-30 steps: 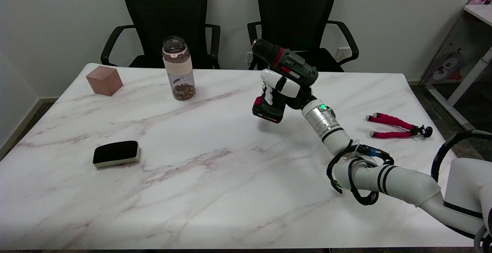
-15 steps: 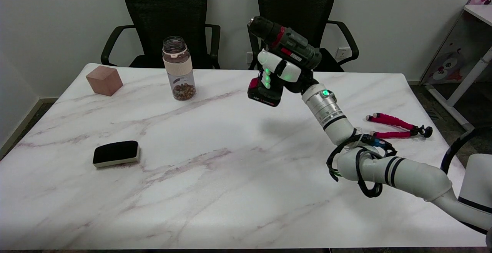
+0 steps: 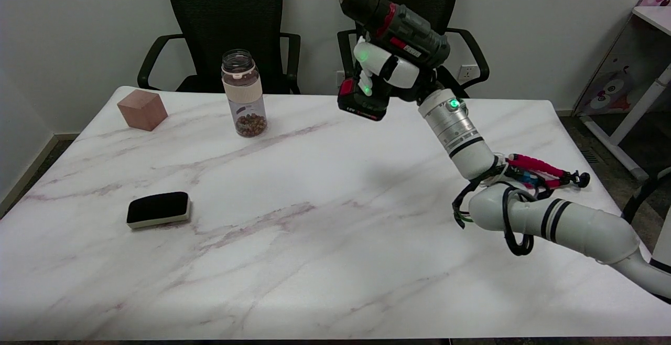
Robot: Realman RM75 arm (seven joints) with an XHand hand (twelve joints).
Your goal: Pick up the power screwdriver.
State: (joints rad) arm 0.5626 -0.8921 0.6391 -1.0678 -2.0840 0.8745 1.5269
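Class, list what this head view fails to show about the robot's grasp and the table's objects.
- Power screwdriver handle: hidden by the right hand wrapped around it.
- Red tripod: partly covered by the forearm.
- Screwdriver label text: too small to read.
- Jar contents: too small to identify.

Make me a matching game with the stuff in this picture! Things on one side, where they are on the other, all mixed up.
Things:
1. screwdriver
2. jar
3. cube
4. eraser

Places:
A. table's far left corner
B. near left part of the table
C. in the air, held by the right hand
D. standing in front of the left chair

Pairs: 1-C, 2-D, 3-A, 4-B
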